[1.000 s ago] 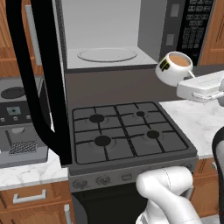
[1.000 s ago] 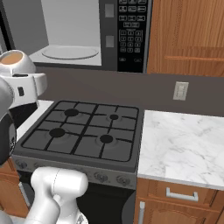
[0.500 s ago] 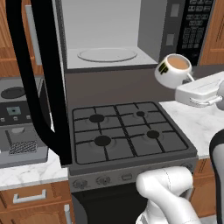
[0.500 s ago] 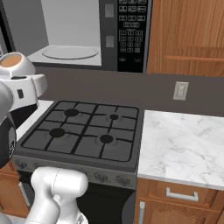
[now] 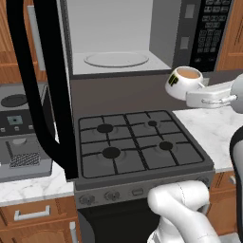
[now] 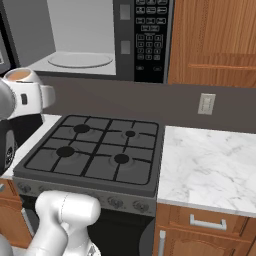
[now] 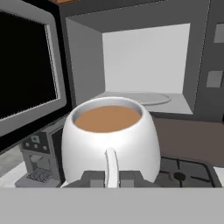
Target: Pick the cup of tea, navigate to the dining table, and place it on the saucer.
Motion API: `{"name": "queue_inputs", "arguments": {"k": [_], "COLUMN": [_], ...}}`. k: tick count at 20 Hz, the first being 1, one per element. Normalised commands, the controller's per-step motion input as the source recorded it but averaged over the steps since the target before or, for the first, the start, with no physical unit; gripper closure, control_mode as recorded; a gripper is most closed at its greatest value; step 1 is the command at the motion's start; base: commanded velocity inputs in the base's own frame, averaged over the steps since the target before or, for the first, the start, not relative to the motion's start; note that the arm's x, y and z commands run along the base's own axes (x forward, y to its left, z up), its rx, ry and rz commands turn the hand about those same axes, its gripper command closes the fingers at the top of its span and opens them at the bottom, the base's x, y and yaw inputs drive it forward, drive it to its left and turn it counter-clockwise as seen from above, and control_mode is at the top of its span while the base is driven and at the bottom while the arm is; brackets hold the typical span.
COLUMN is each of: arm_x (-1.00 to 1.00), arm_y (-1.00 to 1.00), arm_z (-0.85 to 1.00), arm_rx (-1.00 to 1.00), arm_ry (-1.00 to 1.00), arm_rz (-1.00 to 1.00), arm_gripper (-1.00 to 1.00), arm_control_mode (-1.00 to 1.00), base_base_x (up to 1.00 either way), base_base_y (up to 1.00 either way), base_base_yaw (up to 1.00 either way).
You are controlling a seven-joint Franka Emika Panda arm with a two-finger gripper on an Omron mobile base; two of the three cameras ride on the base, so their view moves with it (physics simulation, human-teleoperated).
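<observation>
Currently, in the left base view the cup of tea [image 5: 184, 81] is held clear of the open microwave [image 5: 118, 35], in front of the stove [image 5: 137, 147]. In the right base view it [image 6: 21, 76] is carried level. In the hand view the gripper [image 7: 112, 178] is clamped shut on the handle [image 7: 111, 167]; the cup should be kept upright while driving.

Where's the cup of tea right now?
The cup of tea is held in the gripper by its handle, in the air in front of the stove, below and in front of the open microwave.
</observation>
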Motion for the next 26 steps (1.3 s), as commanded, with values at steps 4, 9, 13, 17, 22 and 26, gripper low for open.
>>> {"name": "queue_inputs", "arguments": {"k": [4,9,13,17,22,26], "arm_x": [0.00,0.00,0.00,0.00,0.00,0.00], "arm_y": [0.00,0.00,0.00,0.00,0.00,0.00], "arm_z": [0.00,0.00,0.00,0.00,0.00,0.00], "arm_rx": [0.00,0.00,0.00,0.00,0.00,0.00], "arm_ry": [0.04,0.00,0.00,0.00,0.00,0.00], "arm_rz": [-0.01,0.00,0.00,0.00,0.00,0.00], "arm_gripper": [1.00,1.00,1.00,1.00,1.00,1.00], "arm_control_mode": [-1.00,-1.00,-1.00,-1.00,-1.00,1.00], "base_base_x": [0.00,0.00,0.00,0.00,0.00,-0.04], "base_base_y": [0.00,0.00,0.00,0.00,0.00,0.00], "base_base_yaw": [0.00,0.00,0.00,0.00,0.00,0.00]}}
